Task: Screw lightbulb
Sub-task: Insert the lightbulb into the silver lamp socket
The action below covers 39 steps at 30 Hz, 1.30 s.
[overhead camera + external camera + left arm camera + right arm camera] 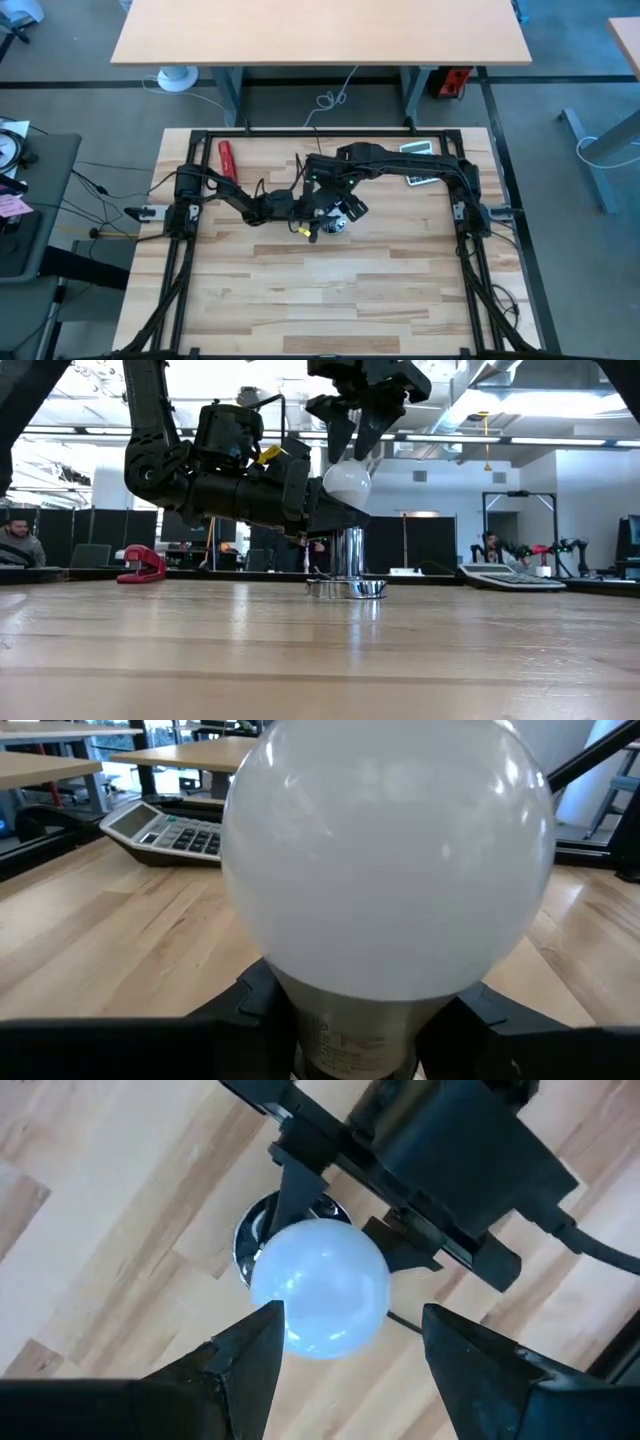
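The white lightbulb (347, 484) hangs dome up over the shiny metal socket (346, 572), which stands on its round foot at the table's middle. My left gripper (318, 210) reaches in level from the table's left and is shut on the bulb. My right gripper (358, 448) points down from above and is open. Its fingers (250, 1355) stand on either side of the bulb's dome (320, 1285). I cannot tell whether one of them touches the dome. In the low view the left fingers hide the bulb's screw base. My left gripper pinches the bulb's narrow neck (300, 1005) between its two fingers, just above the screw base (360, 1045). The fingers come level from the table's left. The bulb is upright, dome up, above the socket; whether its base meets the socket is hidden.
A red stapler (228, 158) lies at the far left of the table. A calculator (418, 149) lies at the far right, behind the arms. The near half of the wooden table (330, 300) shows bare boards.
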{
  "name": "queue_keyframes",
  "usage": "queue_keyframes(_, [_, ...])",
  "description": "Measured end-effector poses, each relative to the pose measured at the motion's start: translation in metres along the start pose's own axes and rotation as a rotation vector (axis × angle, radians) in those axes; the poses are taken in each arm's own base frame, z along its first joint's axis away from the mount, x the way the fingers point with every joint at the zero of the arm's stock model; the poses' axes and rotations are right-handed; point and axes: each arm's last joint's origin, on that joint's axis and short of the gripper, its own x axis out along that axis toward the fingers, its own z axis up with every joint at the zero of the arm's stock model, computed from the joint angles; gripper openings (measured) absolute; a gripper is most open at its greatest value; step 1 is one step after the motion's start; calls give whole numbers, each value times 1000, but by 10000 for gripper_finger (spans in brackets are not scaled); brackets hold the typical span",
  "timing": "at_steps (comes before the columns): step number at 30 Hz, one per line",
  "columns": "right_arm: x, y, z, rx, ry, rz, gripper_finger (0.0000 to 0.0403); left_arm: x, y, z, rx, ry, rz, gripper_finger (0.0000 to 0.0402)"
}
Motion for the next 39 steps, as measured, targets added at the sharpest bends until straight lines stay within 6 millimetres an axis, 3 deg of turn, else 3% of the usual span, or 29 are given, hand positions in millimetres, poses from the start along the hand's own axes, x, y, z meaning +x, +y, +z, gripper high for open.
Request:
queue_keyframes(19, [21,8,1,-50,14,25,244,0,-1,-1,14,3,-2,146])
queue_keyframes(32, [21,8,2,388,11,16,179,0,-1,-1,13,8,-15,146])
queue_keyframes(39, [18,6,13,467,-62,-47,174,0,-1,0,6,2,-21,146])
